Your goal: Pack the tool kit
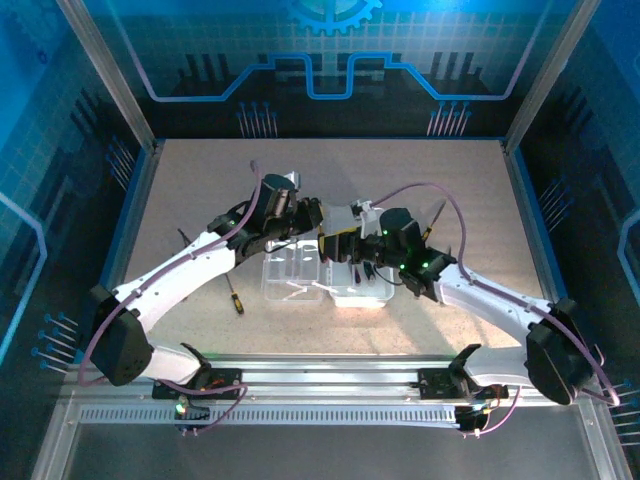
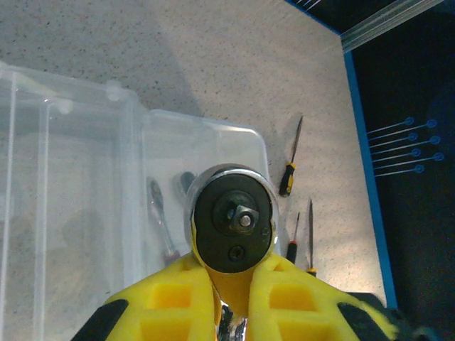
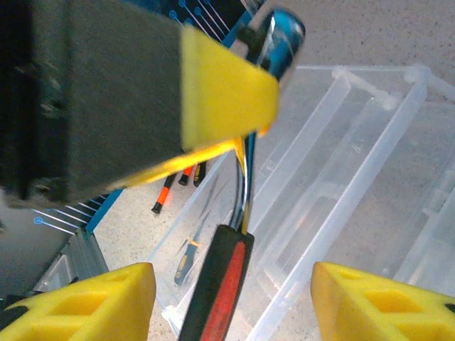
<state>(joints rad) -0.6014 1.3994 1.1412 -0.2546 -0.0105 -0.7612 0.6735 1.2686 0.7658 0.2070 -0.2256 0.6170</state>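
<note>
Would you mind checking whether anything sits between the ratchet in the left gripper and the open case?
Nothing visible blocks it: the left gripper holds the ratchet high above the open case, with only air between them.

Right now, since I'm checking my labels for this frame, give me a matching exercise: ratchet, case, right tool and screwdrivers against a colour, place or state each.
1 ratchet
2 case
3 right tool
4 screwdrivers

A open, gripping nothing
B clear plastic
C gripped by the left tool
D loose on the table beside the case

Pairs: 1-C, 2-B, 3-A, 4-D
</note>
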